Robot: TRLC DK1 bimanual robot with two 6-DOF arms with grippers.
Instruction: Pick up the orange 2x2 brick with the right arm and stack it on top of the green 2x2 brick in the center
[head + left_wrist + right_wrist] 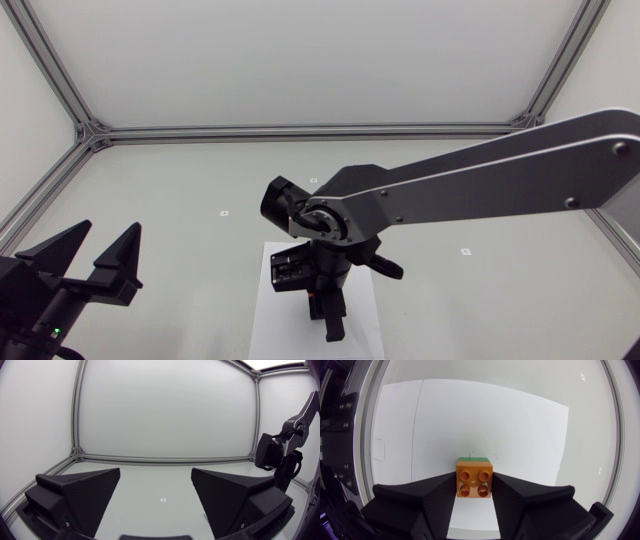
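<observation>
As right jaws pinch orange brick, green brick barely shows; left jaws spread.

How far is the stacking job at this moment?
Done: the orange plastic 2x2 brick is gripped by the right tool. In hand: it sits directly over the green 2x2 brick, with only a green edge showing. Left: confirm seating, release, withdraw.
</observation>
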